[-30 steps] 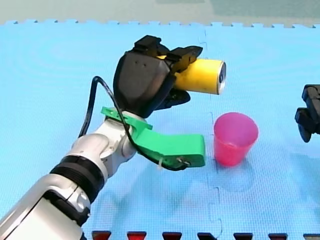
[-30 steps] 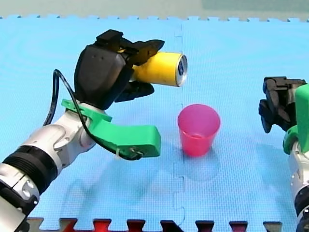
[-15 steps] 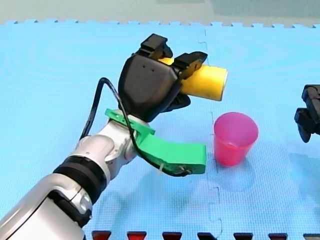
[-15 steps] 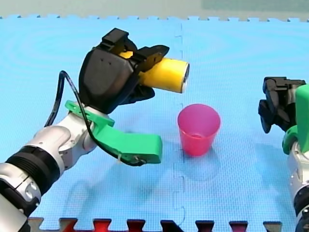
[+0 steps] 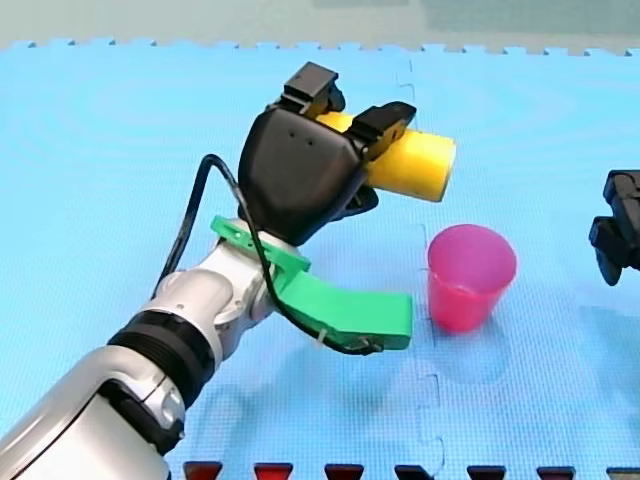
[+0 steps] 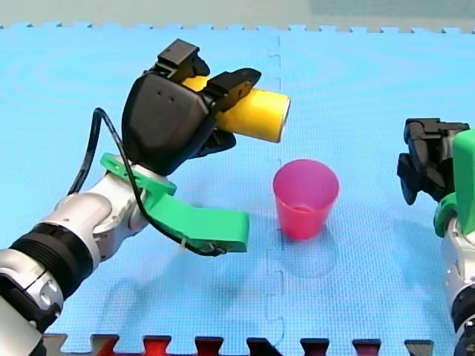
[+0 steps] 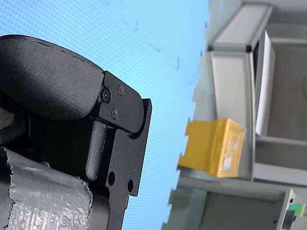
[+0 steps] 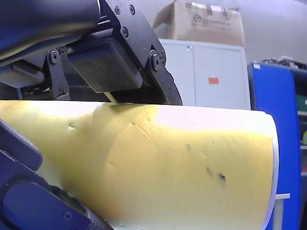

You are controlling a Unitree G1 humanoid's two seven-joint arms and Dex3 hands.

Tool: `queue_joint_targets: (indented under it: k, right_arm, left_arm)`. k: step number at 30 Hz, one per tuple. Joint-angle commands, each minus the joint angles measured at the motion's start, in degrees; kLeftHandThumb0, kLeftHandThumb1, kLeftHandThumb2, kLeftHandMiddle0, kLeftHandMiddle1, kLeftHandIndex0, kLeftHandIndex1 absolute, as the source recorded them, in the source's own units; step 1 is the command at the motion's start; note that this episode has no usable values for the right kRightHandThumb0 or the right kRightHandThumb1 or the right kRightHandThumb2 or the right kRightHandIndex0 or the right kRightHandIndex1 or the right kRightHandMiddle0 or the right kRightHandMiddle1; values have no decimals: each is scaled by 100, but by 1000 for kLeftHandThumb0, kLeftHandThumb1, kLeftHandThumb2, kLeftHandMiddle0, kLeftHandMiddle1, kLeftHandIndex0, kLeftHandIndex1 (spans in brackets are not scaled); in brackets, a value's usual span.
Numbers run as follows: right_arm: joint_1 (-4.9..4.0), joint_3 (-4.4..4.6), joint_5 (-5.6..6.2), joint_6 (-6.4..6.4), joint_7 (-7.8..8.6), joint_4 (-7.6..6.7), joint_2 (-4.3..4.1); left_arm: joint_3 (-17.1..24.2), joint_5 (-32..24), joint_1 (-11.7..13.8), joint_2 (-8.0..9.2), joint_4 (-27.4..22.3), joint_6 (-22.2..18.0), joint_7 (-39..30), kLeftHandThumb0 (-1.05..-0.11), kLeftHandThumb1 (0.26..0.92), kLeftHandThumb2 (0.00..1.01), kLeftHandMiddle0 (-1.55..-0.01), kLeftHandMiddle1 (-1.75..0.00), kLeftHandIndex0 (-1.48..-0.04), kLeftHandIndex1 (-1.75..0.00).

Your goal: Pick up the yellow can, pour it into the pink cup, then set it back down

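My left hand [image 5: 335, 150] is shut on the yellow can [image 5: 412, 166], holding it tipped on its side in the air, its mouth end pointing right and slightly down. The can's end hangs above and just left of the pink cup [image 5: 469, 277], which stands upright on the blue mat. In the second wrist view the dented yellow can [image 8: 158, 163] lies between black fingers [image 8: 103, 64], so this is the left hand. My right hand [image 6: 424, 165] hovers at the right edge, level with the cup and apart from it, its fingers curled and holding nothing.
A blue foam puzzle mat [image 5: 120, 180] covers the whole work surface. A green bracket [image 5: 350, 310] on my left wrist juts out low beside the cup. The first wrist view looks across the mat to grey cabinets and a yellow box [image 7: 216, 148].
My left hand has rotated the can further, so its open end now faces away and downward toward the cup. The right hand and the cup have not moved.
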Motion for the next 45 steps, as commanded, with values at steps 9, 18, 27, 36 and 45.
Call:
queue_joint_targets:
  k: [9,18,27,36,45]
  right_arm:
    - [3,1,-3,-21,-41,2,-12]
    - [-3,14,-10,-13,-71,12,-5]
    - [-12,2,-2,-10,-85,22,-9]
    - [-21,16,-22,-38,-63,18,-28]
    - [-17,20,-33,-78,-42,16,-45]
  left_arm:
    - [-49,40,-80,38,-3,69,115,-351,864,1,-765,-1657,-1009,-688]
    - [-76,42,-104,45,73,44,164,-346,867,1,-758,-1675,-807,-1078]
    - [-66,0,-106,19,85,-44,174,-351,868,0,-766,-1650,-866,-912]
    - [-59,-26,-107,28,37,-53,146,-354,866,0,-785,-1604,-931,-750]
    - [-57,-44,-110,29,22,-72,141,-357,865,0,-794,-1584,-949,-710]
